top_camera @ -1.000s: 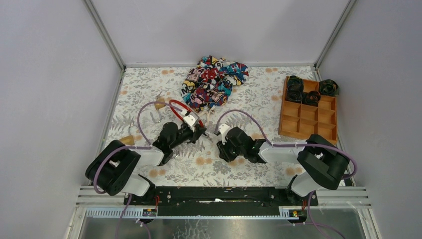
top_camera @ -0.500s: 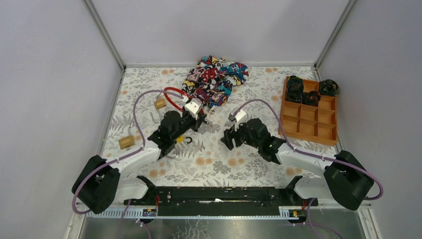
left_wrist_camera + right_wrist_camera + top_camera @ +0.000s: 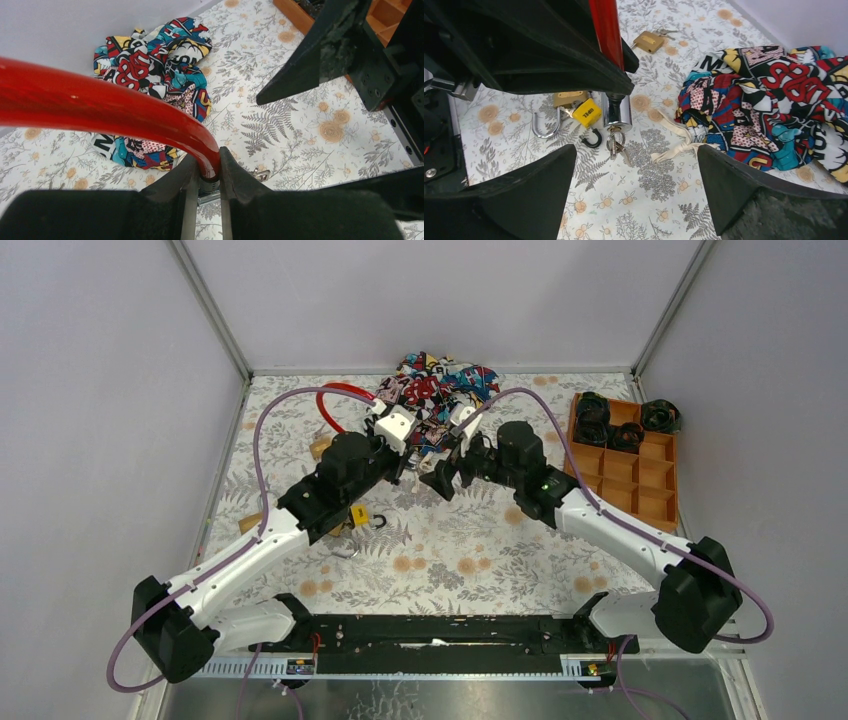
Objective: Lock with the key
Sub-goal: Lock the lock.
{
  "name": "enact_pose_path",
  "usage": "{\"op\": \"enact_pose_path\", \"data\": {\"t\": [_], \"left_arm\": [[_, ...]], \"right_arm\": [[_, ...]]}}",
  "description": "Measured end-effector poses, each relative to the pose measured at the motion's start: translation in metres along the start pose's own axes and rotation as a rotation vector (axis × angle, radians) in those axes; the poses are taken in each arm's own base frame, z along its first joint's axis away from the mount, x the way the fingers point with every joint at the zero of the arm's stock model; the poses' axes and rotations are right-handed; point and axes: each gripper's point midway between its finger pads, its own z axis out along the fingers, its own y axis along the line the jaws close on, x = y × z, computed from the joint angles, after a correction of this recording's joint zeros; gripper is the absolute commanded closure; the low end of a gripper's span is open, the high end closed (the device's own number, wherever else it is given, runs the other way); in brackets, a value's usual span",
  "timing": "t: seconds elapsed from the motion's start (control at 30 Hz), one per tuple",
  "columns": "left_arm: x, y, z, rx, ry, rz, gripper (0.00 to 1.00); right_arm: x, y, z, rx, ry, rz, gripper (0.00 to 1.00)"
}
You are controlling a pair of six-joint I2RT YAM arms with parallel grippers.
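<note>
Left claw (image 3: 206, 172) clamped on the red cable (image 3: 100, 107) — its lock barrel (image 3: 616, 112) hangs over the worktop (image 3: 649, 200), keys (image 3: 617, 144) dangling from its end | right claw (image 3: 636, 152) wide open, empty, facing the keys | judged: you have yet to grip and turn the key — locking not done.

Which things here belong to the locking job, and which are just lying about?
In the job: red cable lock, clamped in the left gripper; keys hanging from its cylinder; open right gripper.
Lying about: yellow padlock, brass padlock, patterned cloth, wooden tray of dark rolls.
</note>
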Motion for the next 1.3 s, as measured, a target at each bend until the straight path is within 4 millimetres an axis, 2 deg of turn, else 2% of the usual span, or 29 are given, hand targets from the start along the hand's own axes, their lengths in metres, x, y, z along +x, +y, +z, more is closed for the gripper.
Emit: {"op": "enact_pose_path", "data": {"t": [0.1,0.17,0.33,0.67,0.83,0.93,1.07,1.1,1.3], "left_arm": [[0.006,-0.001,-0.002,-0.003,0.031,0.009,1.00],[0.008,-0.001,-0.003,-0.006,0.042,0.013,1.00],[0.012,-0.004,-0.004,0.002,0.058,0.019,1.00],[0.012,-0.006,-0.004,0.004,0.059,0.021,1.00],[0.012,-0.006,-0.004,0.005,0.058,0.020,1.00],[0.012,-0.006,-0.004,0.005,0.058,0.020,1.00],[0.012,-0.006,-0.004,0.005,0.058,0.020,1.00],[0.012,-0.006,-0.004,0.003,0.057,0.020,1.00],[0.012,-0.001,-0.005,-0.021,0.057,0.037,1.00]], "right_arm": [[0.001,0.004,0.005,-0.038,0.025,-0.002,0.27],[0.005,0.007,0.008,-0.063,0.048,0.001,0.35],[0.016,0.010,0.015,-0.097,0.107,0.022,0.32],[0.038,0.014,0.028,-0.128,0.163,0.086,0.47],[0.038,0.015,0.030,-0.134,0.163,0.108,0.50],[0.037,0.016,0.032,-0.140,0.159,0.114,0.62],[0.035,0.018,0.034,-0.155,0.152,0.122,0.95],[0.035,0.018,0.034,-0.157,0.152,0.123,1.00],[0.035,0.016,0.034,-0.152,0.145,0.100,1.00]]}}
